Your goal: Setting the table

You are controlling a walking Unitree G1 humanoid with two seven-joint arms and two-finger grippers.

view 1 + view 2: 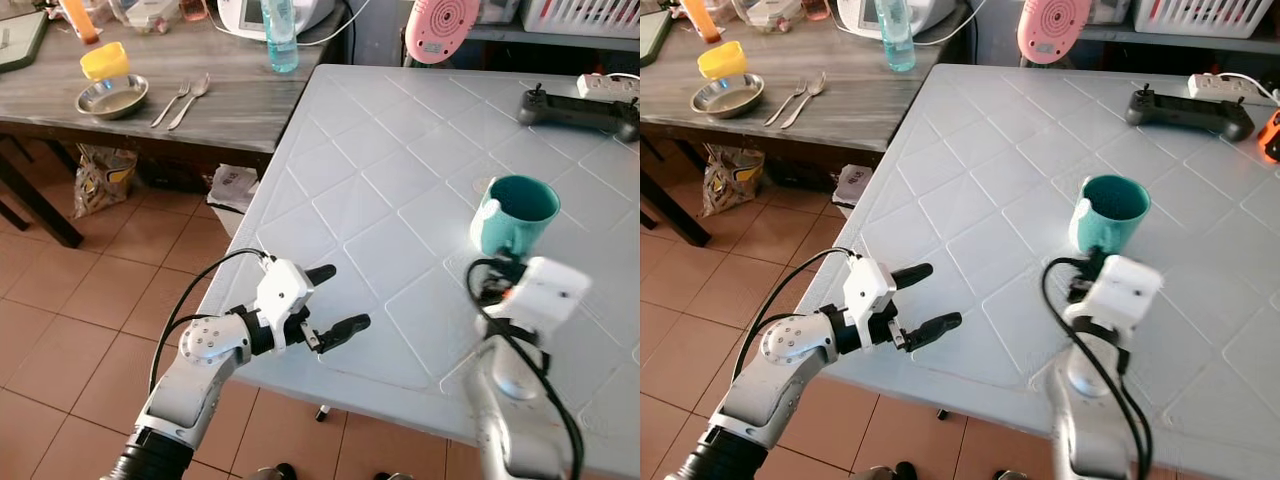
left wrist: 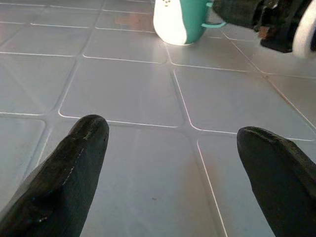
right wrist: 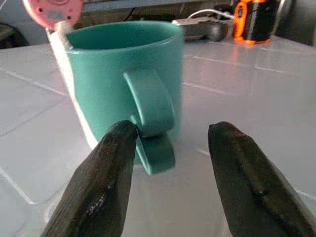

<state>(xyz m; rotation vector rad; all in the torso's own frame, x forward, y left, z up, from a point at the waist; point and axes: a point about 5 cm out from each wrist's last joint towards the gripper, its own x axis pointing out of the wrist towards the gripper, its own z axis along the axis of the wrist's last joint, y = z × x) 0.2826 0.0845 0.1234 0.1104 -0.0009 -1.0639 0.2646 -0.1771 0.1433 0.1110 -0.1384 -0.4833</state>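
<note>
Lining up right fingers [image 3: 170, 148] on the teal mug [image 3: 123, 79] handle, spread, nothing gripped.
Mug upright on counter [image 1: 400, 200]; left fingers [image 1: 335, 298] released, idle near edge.

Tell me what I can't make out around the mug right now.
- Right hand from the eye views: its own white wrist housing hides the fingers.
- Teal mug contents: the wrist view sits below the rim; the eye views show only a dark interior.
- Mug's far side: hidden by its body.
- Fork and spoon: too small for detail.
</note>
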